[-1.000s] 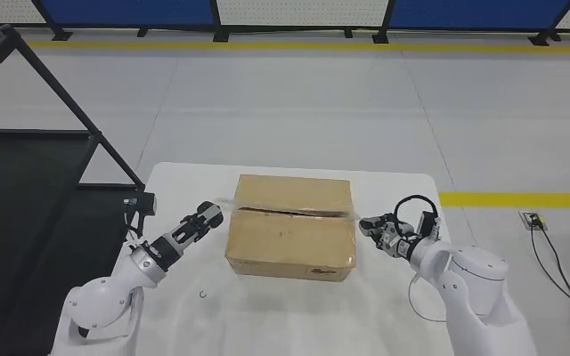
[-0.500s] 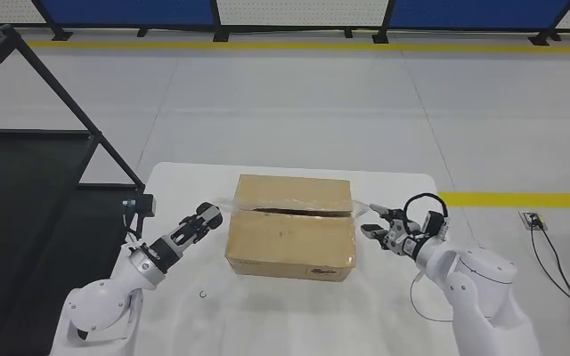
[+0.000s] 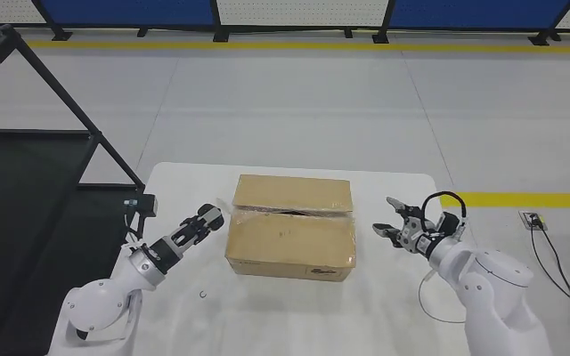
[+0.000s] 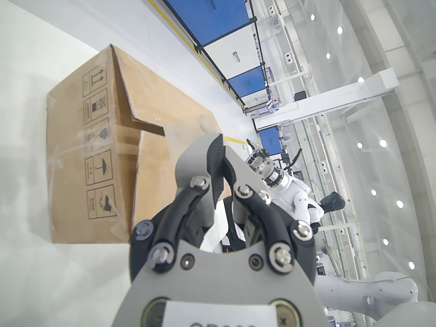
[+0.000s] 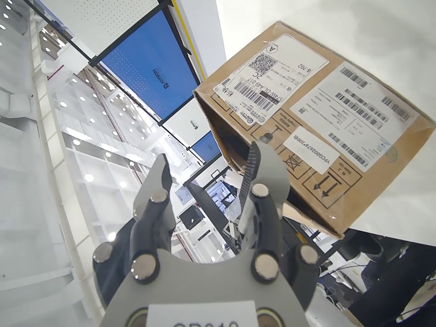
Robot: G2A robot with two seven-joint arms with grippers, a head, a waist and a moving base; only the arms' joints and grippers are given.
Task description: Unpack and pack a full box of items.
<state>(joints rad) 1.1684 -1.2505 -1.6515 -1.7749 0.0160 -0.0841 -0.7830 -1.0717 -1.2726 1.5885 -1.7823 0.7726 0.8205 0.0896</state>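
Observation:
A brown cardboard box [image 3: 290, 227] lies in the middle of the white table [image 3: 374, 303], its top flaps slightly parted along the seam. My left gripper [image 3: 212, 216] sits at the box's left end, shut, with a strip of clear tape [image 3: 224, 206] running from its tips to the box top. The left wrist view shows the box [image 4: 102, 144] just beyond the closed fingertips [image 4: 218, 158]. My right gripper [image 3: 389, 220] hangs open a short way off the box's right end, holding nothing. From its wrist, the gripper [image 5: 209, 168] faces the labelled end of the box [image 5: 316, 130].
A small ring-like piece [image 3: 204, 295] lies on the table in front of the left arm. A small black device [image 3: 140, 205] sits at the table's left edge, and a black metal frame [image 3: 62, 107] stands beyond it.
The right gripper has opened and drawn back to the right, away from the box's end. The tape that stretched to it is gone from that side. The left arm has stayed put.

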